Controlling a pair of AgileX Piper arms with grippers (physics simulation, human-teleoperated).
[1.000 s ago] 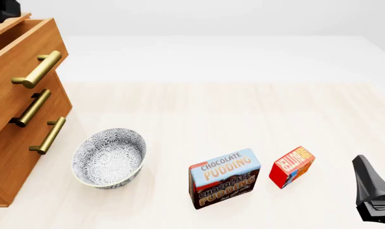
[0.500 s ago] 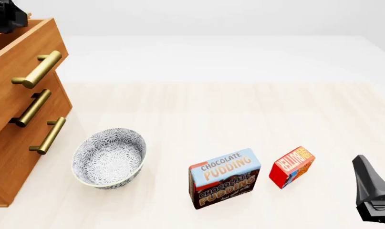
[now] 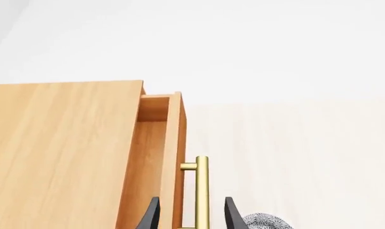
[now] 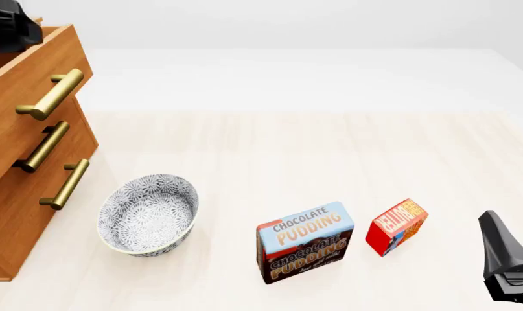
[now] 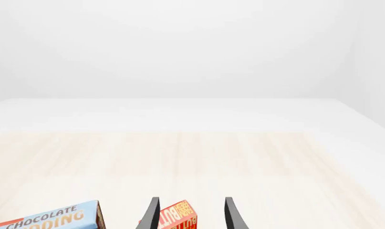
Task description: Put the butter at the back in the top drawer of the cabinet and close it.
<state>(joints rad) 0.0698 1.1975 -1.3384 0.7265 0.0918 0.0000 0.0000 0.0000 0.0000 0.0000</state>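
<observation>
1. Plainly, the butter [image 4: 397,227] is a small red box with yellow-orange lettering and a blue edge along one side; it stands tilted on the bench [image 4: 313,149], just beside the pudding box [image 4: 305,242] and about half its size.
2. From the right wrist view the butter [image 5: 177,215] shows between the two dark fingers of the right tool [image 5: 190,214], which are spread apart and grip nothing; I cannot tell whether they touch it.
3. On the front view the right tool [image 4: 507,265] sits low at the bench's near right corner, near the butter but apart from it.
4. At the far left stands the cabinet [image 4: 19,194], light-brown wood with three brass bar handles.
5. Its top drawer [image 4: 36,78] is pulled out; the left wrist view looks down into the open gap [image 3: 152,157].
6. The left tool [image 3: 190,217] is above the open top drawer, away from the handle [image 3: 201,191], not clamped on it.
7. A patterned bowl [image 4: 148,214] rests on the bench between the cabinet and the pudding box.
</observation>
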